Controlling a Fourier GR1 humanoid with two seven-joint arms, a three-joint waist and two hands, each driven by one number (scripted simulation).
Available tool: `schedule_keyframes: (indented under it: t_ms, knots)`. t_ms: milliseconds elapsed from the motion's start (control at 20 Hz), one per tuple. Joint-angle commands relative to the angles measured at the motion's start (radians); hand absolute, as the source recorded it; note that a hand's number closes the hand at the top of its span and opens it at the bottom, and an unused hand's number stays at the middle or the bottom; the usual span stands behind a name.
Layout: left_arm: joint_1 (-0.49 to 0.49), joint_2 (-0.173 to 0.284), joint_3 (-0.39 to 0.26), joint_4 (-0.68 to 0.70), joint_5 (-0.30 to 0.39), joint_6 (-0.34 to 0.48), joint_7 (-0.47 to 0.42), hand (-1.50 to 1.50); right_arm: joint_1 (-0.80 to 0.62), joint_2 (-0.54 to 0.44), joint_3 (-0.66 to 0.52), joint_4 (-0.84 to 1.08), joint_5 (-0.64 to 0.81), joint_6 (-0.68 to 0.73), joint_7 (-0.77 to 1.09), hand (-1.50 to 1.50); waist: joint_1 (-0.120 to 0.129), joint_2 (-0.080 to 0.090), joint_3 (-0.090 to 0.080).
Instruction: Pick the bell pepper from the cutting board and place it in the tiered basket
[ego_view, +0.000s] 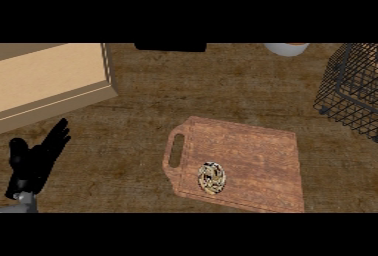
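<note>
The bell pepper (212, 177) is lying on the cutting board (251, 160), at three o'clock from the left hand (33, 157). That hand is resting with fingers straight; the right hand is showing nowhere.

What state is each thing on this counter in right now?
Bell pepper: lying on the cutting board, untouched.
Cutting board: flat on the counter, handle slot toward the left.
Tiered basket: at the right edge, nothing visible inside.
Left hand: open, fingers up, resting at the left edge.
Right hand: not in view.
</note>
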Motion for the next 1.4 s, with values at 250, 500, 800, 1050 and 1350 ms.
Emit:
schedule_keyframes:
  t_ms: [250,500,800,1050,1350]
  knots:
    - [0.000,-0.002,0.001,-0.007,-0.005,-0.006,-0.006,0.00,-0.104,-0.034,0.058,0.100,0.086,0.108,-0.079,1.50,-0.005,-0.004,0.000]
    - [-0.017,0.006,0.009,0.002,-0.002,-0.009,0.009,0.00,-0.105,-0.066,0.026,0.177,0.069,0.153,-0.090,1.50,0.006,0.003,0.002]
    - [0.025,-0.015,0.002,-0.008,0.001,-0.013,-0.024,0.00,-0.087,-0.054,-0.026,0.281,0.021,0.338,0.079,-1.50,0.011,0.002,0.001]
    - [-0.004,-0.002,0.007,0.000,-0.006,-0.011,0.005,0.00,-0.056,-0.097,-0.081,0.265,-0.036,0.309,0.132,-1.50,0.005,0.007,0.003]
    - [0.026,-0.016,0.008,-0.034,-0.012,0.006,0.001,0.00,-0.046,-0.080,-0.120,0.173,-0.080,0.193,0.096,-1.50,-0.002,-0.002,0.002]
